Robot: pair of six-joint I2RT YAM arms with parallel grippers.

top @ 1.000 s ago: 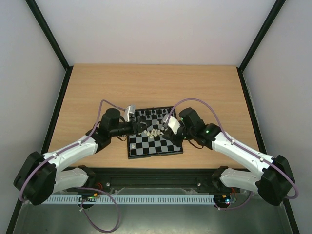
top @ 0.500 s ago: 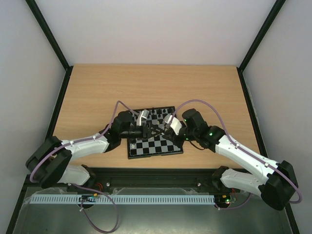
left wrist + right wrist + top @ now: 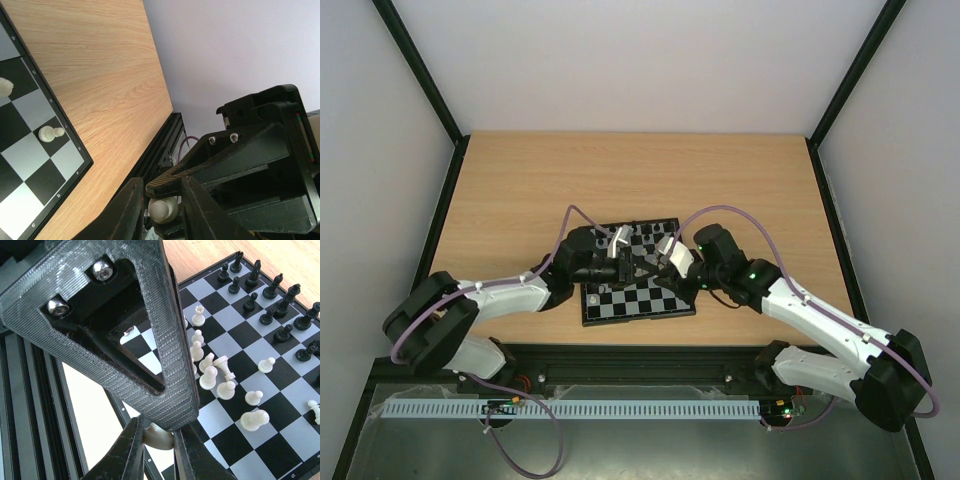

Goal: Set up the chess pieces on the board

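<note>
Top external view: left gripper (image 3: 630, 262) and right gripper (image 3: 652, 264) nose to nose above the board (image 3: 650, 302). Left clamped on a cream piece (image 3: 162, 210), right pinching another cream piece (image 3: 159, 438). Loose cream pieces (image 3: 220, 376) mid-board, black pieces (image 3: 270, 295) along the board's far edge.

White arms (image 3: 500, 297), black joints (image 3: 420, 330), purple cables (image 3: 718, 209), ribbed fingers (image 3: 172, 370)

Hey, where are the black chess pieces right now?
In the right wrist view, the black pieces stand along the board's far edge, upper right, beyond the scattered white pieces mid-board.
</note>
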